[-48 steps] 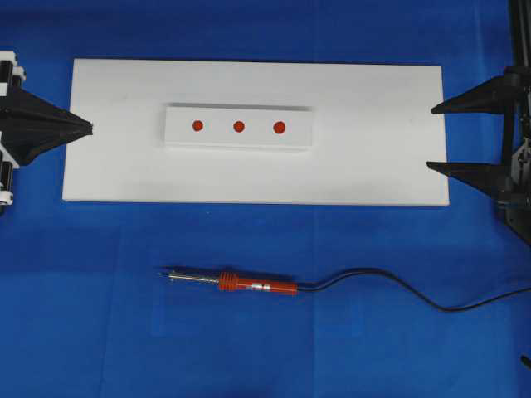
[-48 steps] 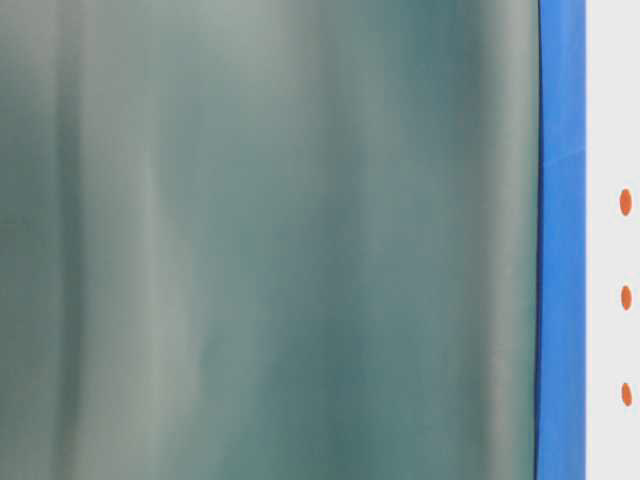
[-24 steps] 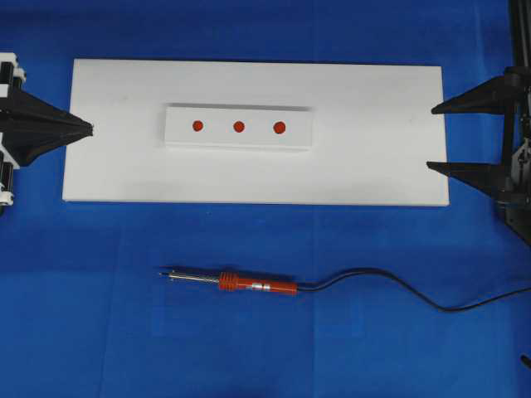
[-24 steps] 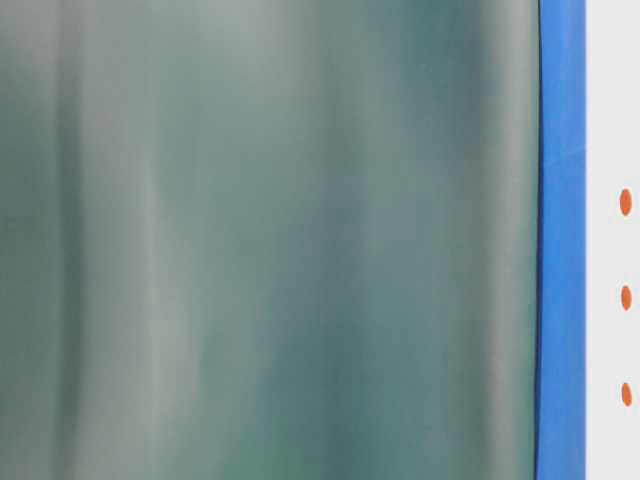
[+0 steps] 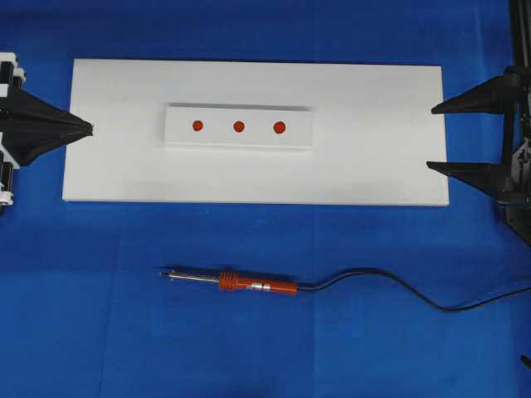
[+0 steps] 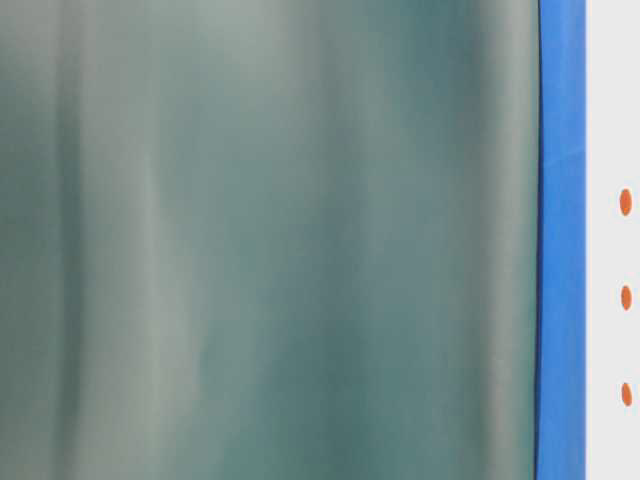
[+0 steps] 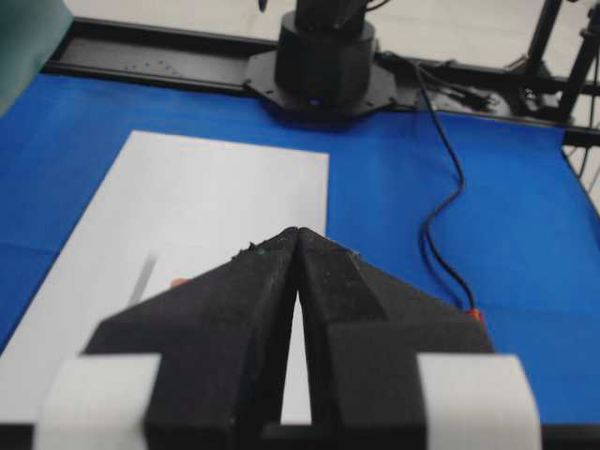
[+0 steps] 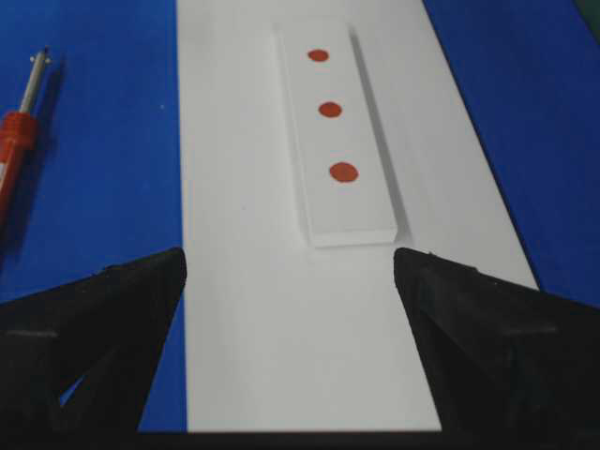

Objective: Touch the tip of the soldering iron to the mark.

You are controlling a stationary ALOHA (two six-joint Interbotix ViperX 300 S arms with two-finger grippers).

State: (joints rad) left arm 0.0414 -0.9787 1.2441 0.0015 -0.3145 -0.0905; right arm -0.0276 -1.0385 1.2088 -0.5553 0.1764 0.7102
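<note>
The soldering iron (image 5: 249, 284) lies flat on the blue cloth in front of the white board, tip pointing left, black cord (image 5: 398, 286) trailing right; its tip end also shows in the right wrist view (image 8: 21, 131). The mark (image 5: 239, 127) is the centre one of three red dots on a raised white strip (image 5: 239, 141), also seen as the mark (image 8: 329, 110). My left gripper (image 5: 90, 128) rests shut and empty at the board's left edge, as the left gripper (image 7: 297, 232) shows. My right gripper (image 5: 431, 137) stands open and empty at the board's right edge, far from the iron.
The white board (image 5: 373, 166) lies across the middle of the blue cloth (image 5: 83, 315). A blurred grey-green surface (image 6: 270, 240) fills most of the table-level view, with three red dots at its right edge. The other arm's black base (image 7: 323, 56) stands beyond the board.
</note>
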